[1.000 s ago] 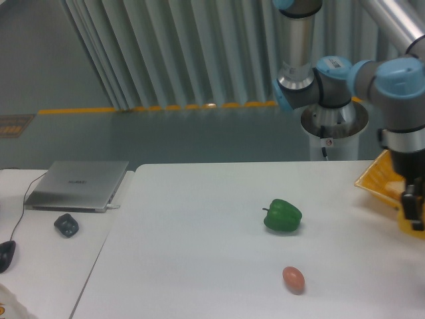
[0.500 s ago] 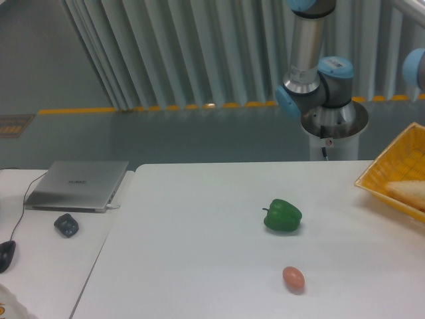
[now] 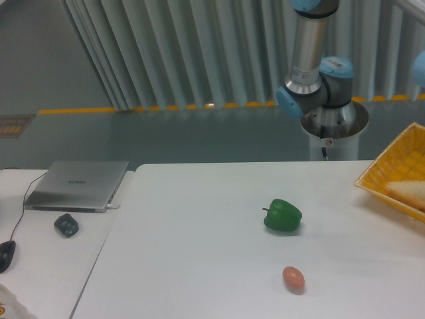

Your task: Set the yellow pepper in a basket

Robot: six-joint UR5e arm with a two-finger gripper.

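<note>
Gripper gone from view; a second ago it hung over the basket [image 3: 388, 174], now only upper arm joints [image 3: 317, 73] show, so jaw state unknown. Yellow pepper not visible, likely inside the basket beyond frame edge. Green pepper [image 3: 283, 215] left of basket, reddish egg-shaped object [image 3: 293, 279] below-left. Placement looks finished, arm retreating.

This looks like a robot lab or test room. A big grey and blue robot arm [image 3: 312, 73] stands on a round metal stand [image 3: 334, 126] behind a plain white table [image 3: 199, 226]. The wall behind is grey ribbed metal [image 3: 166, 53], and a yellow line [image 3: 133, 108] runs along the grey floor. A closed silver laptop [image 3: 78, 184] and a black computer mouse [image 3: 5, 255] lie on a side desk.
</note>
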